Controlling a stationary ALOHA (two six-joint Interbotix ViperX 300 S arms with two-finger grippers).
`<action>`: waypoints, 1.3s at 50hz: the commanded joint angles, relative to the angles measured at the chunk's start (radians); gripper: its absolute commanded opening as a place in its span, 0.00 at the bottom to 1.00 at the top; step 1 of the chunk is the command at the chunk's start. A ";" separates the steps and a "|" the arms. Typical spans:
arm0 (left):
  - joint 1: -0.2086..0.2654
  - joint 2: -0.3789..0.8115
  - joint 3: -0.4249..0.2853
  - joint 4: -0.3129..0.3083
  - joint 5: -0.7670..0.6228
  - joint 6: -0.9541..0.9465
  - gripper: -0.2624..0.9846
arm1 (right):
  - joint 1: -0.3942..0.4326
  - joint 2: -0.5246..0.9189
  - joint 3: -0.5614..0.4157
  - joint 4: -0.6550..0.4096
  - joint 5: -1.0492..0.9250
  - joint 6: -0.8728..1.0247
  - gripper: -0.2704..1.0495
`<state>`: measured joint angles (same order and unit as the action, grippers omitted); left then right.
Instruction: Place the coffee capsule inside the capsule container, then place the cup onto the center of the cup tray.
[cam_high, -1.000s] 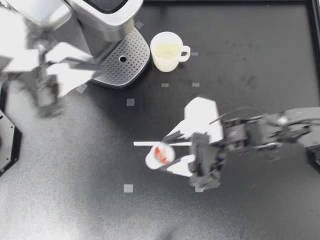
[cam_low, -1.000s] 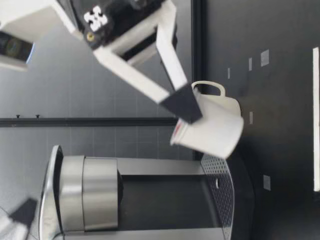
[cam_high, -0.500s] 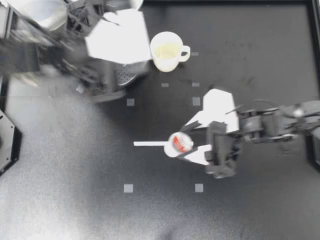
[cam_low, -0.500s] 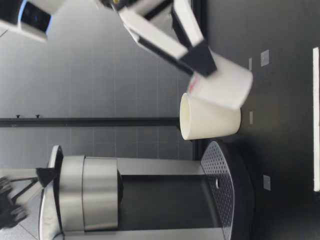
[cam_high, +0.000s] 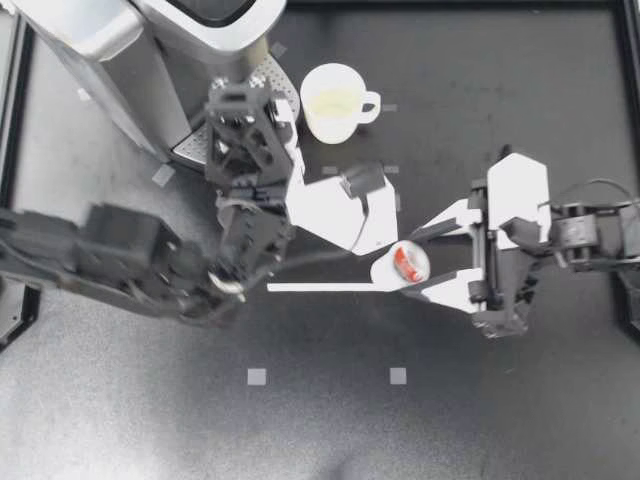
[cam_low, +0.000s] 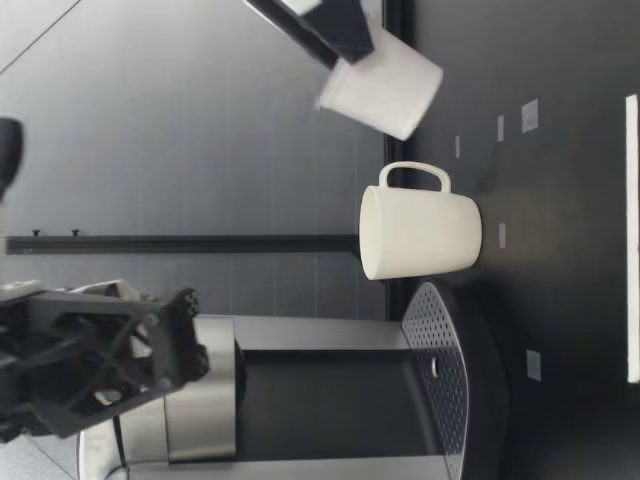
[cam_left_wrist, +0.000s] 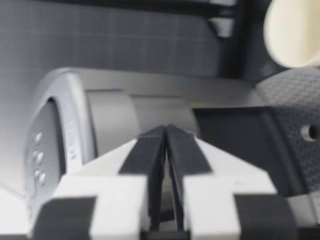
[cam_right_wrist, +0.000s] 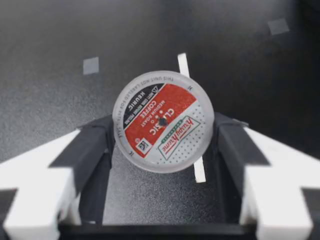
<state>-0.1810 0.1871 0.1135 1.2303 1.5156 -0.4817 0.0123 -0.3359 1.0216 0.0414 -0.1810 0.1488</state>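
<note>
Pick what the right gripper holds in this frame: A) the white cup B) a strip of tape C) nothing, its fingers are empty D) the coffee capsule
D: both fingers of the right gripper press the coffee capsule from two sides; the cup stands apart, untouched.

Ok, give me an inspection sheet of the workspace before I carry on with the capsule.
Surface: black table, no spills seen.
Job's things: capsule clamped above the table; cup upright on the table beside the tray, not on it; machine standing, lid state unclear.
Clutter: tape squares and a white strip on the table.
Grippers: right gripper shut on the capsule; left gripper shut, empty, near the machine.
Cables: thin cable over the right arm.
Surroundings: grey wall with a dark rail; no person seen.
</note>
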 joint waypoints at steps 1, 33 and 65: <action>0.000 -0.008 0.012 0.044 0.014 -0.015 0.30 | -0.009 -0.021 -0.006 -0.005 -0.015 -0.002 0.56; 0.000 -0.035 0.179 0.252 0.003 -0.066 0.30 | -0.021 -0.002 -0.011 -0.018 -0.040 -0.002 0.57; 0.055 -0.067 0.225 0.316 -0.006 -0.066 0.30 | -0.021 0.003 -0.011 -0.018 -0.040 0.000 0.57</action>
<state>-0.1381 0.1595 0.3482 1.5340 1.5064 -0.5461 -0.0031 -0.3252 1.0262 0.0245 -0.2102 0.1503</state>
